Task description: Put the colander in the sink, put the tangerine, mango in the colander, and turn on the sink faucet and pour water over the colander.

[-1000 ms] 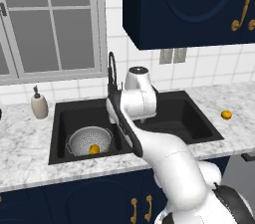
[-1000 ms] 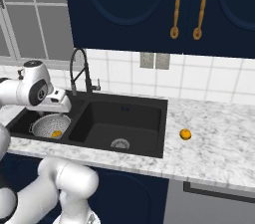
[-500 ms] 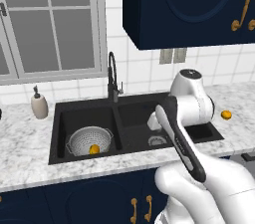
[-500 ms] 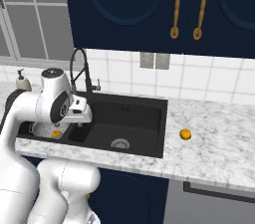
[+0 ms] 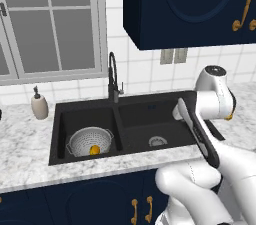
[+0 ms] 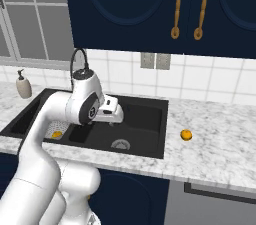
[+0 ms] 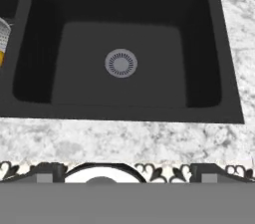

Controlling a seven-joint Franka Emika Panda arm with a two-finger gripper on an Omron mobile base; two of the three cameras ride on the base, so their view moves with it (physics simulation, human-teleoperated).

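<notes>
The round silver metal colander full of little holes [image 5: 90, 141] is sitting in the left bowl of the black double sink [image 5: 165, 108], with the yellow egg-shaped mango [image 5: 94, 149] lying inside it. The small round orange tangerine [image 6: 186, 135] is resting on the speckled grey-white stone counter [image 6: 220, 139], right of the sink. The robot's two-finger gripper [image 6: 114, 115] is hanging over the right bowl, wide apart and holding nothing.

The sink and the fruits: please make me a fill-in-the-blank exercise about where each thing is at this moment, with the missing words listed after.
1. The colander sits in the ____ basin of the sink, as seen in the left base view.
2. Inside the colander lies one yellow fruit, the ____.
3. The tangerine rests on the ____, to the right of the sink.
4. From the sink faucet ____ water is running.

Missing words: left; mango; counter; no
</notes>
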